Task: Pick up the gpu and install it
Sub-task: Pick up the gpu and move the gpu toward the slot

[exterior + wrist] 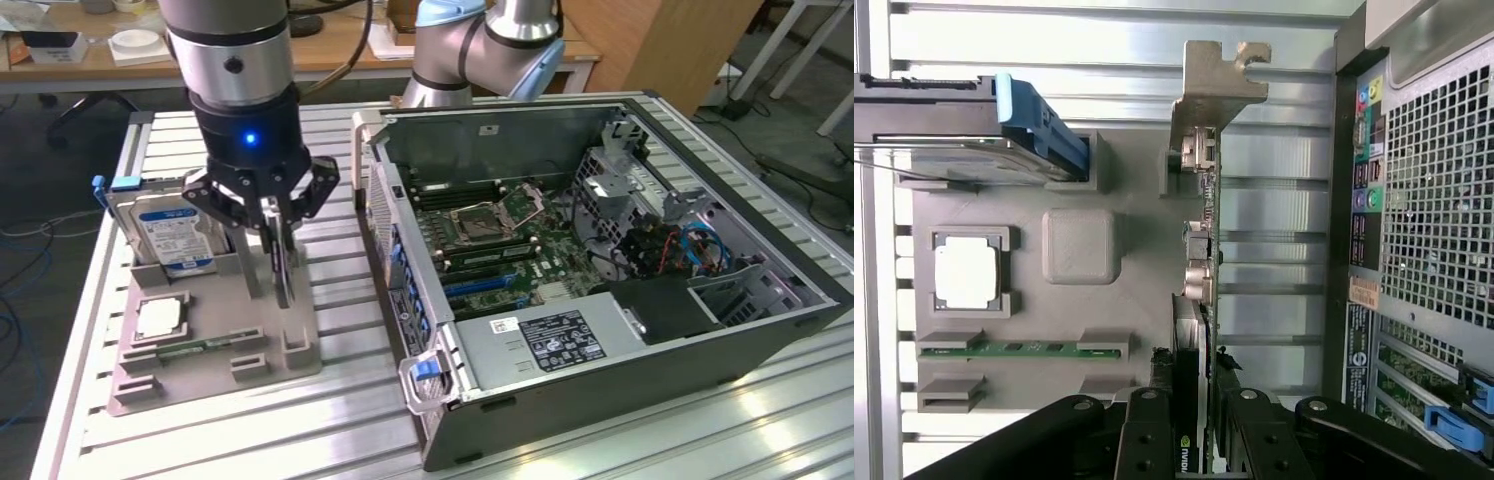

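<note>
Gpu (1206,240) stands on edge, pinched by the hand (275,238) pointing straight down over the gray tray (214,372).

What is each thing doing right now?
Gripper, closed on the graphics card.
Graphics card, upright above the gray holder, gripped.
Hard drive, upright in the holder.
Processor chip, flat in its pocket.
Memory stick, sitting in its slot.
Computer case, side off, inside showing.
</note>
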Tool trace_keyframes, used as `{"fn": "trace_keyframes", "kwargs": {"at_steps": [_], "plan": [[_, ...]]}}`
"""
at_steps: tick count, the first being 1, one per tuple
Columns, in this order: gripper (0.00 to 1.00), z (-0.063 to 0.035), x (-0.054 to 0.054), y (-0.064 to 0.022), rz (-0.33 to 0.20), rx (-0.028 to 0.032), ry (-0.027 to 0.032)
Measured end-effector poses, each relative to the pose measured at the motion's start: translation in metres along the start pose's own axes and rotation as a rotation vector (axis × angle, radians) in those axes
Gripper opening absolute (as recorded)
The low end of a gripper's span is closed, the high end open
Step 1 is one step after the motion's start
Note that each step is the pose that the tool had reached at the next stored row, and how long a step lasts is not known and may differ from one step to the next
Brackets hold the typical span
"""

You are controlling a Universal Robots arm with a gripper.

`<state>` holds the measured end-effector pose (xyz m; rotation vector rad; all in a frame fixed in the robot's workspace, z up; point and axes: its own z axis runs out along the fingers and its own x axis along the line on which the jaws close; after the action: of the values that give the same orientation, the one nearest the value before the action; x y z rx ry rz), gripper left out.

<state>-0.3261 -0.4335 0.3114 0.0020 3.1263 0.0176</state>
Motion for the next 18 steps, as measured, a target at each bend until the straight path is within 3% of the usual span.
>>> {"fn": "trace_keyframes", "kwargs": {"at_steps": [13,18], "plan": [[0.26,-0.012,0.0,0.0001,0.0,-0.0009,0.0],[0.26,-0.0121,0.0,0.0001,0.0,-0.0012,0.0]]}}
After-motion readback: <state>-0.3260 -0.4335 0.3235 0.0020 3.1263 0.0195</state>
